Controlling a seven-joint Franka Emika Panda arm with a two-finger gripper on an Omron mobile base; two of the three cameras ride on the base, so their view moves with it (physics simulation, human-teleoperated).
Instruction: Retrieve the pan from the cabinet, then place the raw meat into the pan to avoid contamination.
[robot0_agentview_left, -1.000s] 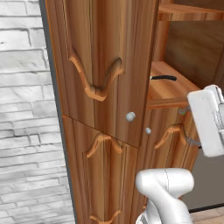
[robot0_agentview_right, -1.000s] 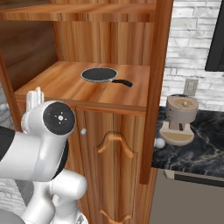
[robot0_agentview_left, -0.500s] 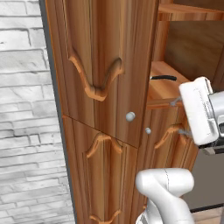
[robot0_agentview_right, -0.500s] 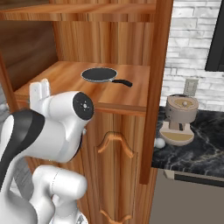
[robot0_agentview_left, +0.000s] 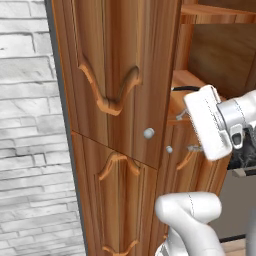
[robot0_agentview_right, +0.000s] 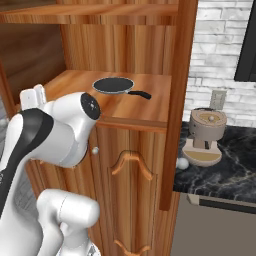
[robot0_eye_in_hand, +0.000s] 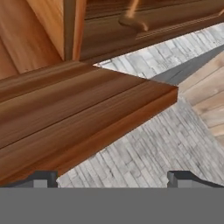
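Two tool (robot0_eye_in_hand: 112, 177) tips apart, seemingly empty

One pan (robot0_agentview_right: 114, 85) is sitting on the open shelf of one cabinet (robot0_agentview_right: 135, 170). Small round knobs are showing on the cabinet doors: two in the left base view (robot0_agentview_left: 148, 133) (robot0_agentview_left: 169, 149), and more than one (robot0_agentview_right: 95, 150) in the right base view, which may include those two again. One coffee machine (robot0_agentview_right: 203, 135) is standing on one dark counter (robot0_agentview_right: 235, 177). One of the knobs (robot0_agentview_right: 182, 163) is showing just beside the machine. Two dark fingertips (robot0_eye_in_hand: 41, 178) (robot0_eye_in_hand: 183, 177) are rising at the bottom of the hand view, well apart.
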